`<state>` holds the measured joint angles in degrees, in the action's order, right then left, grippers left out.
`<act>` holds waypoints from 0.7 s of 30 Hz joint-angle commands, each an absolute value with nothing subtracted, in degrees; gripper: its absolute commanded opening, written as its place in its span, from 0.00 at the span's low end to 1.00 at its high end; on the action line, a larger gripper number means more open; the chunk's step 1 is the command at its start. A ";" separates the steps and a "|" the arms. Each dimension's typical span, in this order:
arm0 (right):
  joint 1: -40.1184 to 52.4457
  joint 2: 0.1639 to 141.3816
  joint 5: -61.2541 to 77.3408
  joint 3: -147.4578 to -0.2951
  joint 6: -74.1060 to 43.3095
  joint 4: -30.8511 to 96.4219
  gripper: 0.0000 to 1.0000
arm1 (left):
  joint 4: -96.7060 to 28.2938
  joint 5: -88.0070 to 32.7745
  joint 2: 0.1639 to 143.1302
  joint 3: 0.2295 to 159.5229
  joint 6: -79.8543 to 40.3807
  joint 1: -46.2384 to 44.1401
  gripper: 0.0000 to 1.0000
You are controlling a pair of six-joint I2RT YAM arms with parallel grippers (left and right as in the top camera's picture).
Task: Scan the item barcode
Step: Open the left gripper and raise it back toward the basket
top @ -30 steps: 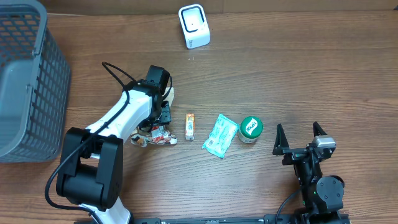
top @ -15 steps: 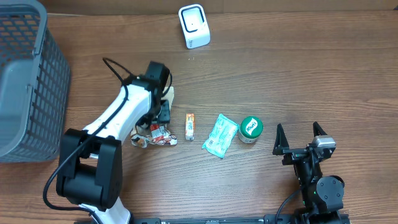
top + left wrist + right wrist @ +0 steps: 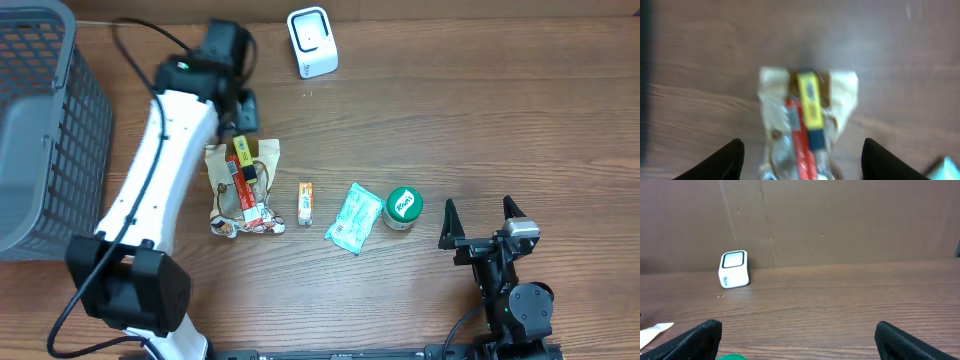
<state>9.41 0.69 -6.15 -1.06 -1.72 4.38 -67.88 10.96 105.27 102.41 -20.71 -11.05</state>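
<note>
While the left claw [image 3: 240, 112] is hovering above the surface [image 3: 450, 120], I am seeing its fingers [image 3: 730, 160] standing apart and gripping nothing. The snack packet [image 3: 240, 190] is lying flat on the surface just beside that claw, on the side nearer the arm's base, and touching neither finger. In the left wrist view it is sitting centred below the gap between the two tips. The scanner [image 3: 312, 42] is standing at the far edge, to the right of the claw. The right claw [image 3: 480, 222] is resting near the front edge, spread wide and empty, well apart from the packet.
</note>
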 commanded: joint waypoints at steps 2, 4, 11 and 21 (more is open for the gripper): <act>9.21 0.16 -5.89 -0.45 -1.65 4.21 1.00 | -67.94 14.04 105.08 105.60 -17.26 -4.03 0.67; 9.21 0.16 -5.89 -0.45 -1.67 4.21 1.00 | -68.01 14.02 105.10 105.58 -16.64 -1.21 0.68; 9.21 0.16 -5.89 -0.45 -1.65 4.21 1.00 | -68.79 13.91 105.12 105.47 -16.14 6.33 0.79; 9.21 0.19 -5.89 -0.45 -1.65 4.21 1.00 | -67.37 13.93 105.12 105.47 -5.72 8.45 0.83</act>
